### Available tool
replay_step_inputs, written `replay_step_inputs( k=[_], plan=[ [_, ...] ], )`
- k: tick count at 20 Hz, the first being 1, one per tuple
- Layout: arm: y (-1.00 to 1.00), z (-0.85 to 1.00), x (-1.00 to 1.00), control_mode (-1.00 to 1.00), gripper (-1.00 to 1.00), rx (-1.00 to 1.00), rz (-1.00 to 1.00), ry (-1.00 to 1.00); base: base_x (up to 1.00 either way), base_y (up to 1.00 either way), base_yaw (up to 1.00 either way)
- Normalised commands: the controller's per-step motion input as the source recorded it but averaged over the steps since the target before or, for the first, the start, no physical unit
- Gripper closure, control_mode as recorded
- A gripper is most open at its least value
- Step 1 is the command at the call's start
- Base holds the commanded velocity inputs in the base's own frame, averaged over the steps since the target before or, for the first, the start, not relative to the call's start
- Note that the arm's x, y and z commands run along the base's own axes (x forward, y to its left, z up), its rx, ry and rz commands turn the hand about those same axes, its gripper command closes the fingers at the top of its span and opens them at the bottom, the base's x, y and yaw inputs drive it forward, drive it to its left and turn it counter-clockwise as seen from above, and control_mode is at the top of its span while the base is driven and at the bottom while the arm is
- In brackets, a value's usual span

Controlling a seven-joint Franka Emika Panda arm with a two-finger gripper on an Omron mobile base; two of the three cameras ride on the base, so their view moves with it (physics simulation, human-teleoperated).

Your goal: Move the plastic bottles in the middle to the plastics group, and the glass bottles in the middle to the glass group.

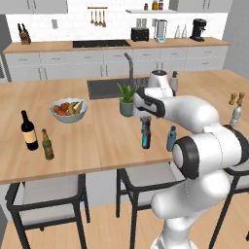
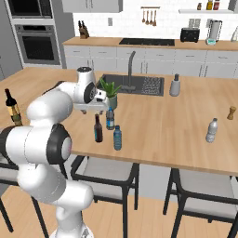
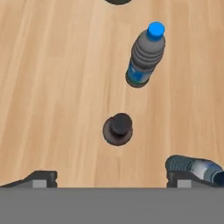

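Note:
The glass bottle (image 2: 98, 128), slim and dark with a blue label, stands in the middle of the counter; the hand view looks straight down on its dark cap (image 3: 117, 129). Two blue plastic bottles (image 2: 117, 138) (image 2: 110, 118) stand close beside it. In the hand view one plastic bottle (image 3: 145, 54) is beyond the glass bottle, and another (image 3: 192, 168) lies by the right fingertip. My gripper (image 2: 95, 111) (image 1: 145, 118) (image 3: 111, 181) hovers open just above the glass bottle, holding nothing. The glass group, a wine bottle (image 1: 28, 130) and an olive-green bottle (image 1: 47, 145), is far left. The plastics group's pale bottle (image 2: 212, 130) is far right.
A potted plant (image 1: 127, 99) stands just behind the bottles, in front of the sink (image 1: 104, 88). A fruit bowl (image 1: 69, 110) sits to the left. A grey soap dispenser (image 2: 175, 86) and brown shakers (image 1: 236, 98) are to the right. Stools (image 1: 46, 194) line the counter's front edge.

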Motion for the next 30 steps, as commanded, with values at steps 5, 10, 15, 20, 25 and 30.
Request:
replay_step_inputs(
  k=[5,10,15,20,25,30],
  plan=[
    [-0.04,-0.34,0.22,-1.0,-1.0,0.0,0.0,0.1,0.0,0.0,0.0],
    [-0.08,-0.22,0.08,-1.0,-1.0,0.0,0.0,0.11,0.0,0.0,0.0],
    [0.0,-0.15,0.2,-1.0,-1.0,0.0,0.0,0.02,0.0,0.0,0.0],
    [0.0,-0.08,0.25,-1.0,-1.0,0.0,0.0,0.0,0.0,0.0,0.0],
    [0.0,-0.14,0.01,-1.0,-1.0,0.0,0.0,0.0,0.0,0.0,0.0],
    [0.0,-0.05,-0.11,-1.0,-1.0,0.0,0.0,0.0,0.0,0.0,0.0]
  ],
)
